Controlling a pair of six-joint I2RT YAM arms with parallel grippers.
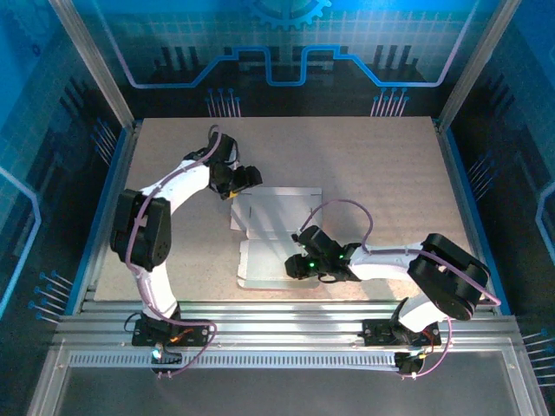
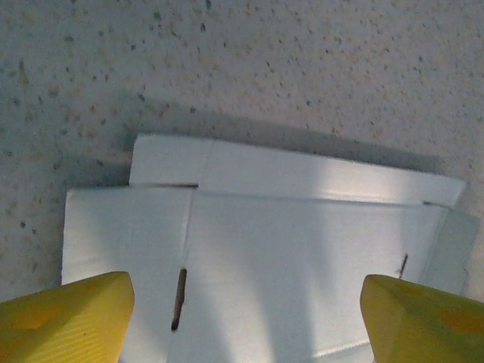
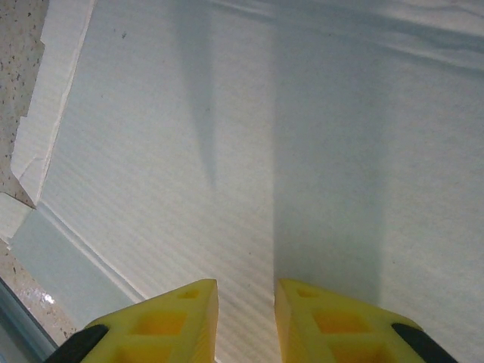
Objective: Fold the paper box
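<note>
Tabletop (image 1: 390,173) centre: paper box (image 1: 277,212) lies flat, lengthwise far-to-near. My left gripper (image 1: 245,184) gapes over its far-left corner; my right gripper (image 1: 296,264), barely parted, over its near panel.

One paper box (image 1: 277,212), one worktop (image 1: 381,165), and two arms: the left arm (image 1: 173,186) and the right arm (image 1: 386,260).

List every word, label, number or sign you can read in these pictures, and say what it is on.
There is no text to read. The paper box shows a blank whitish side with only creases and slots. The blue back wall carries a gear shape and line patterns, but no letters or numbers.
</note>
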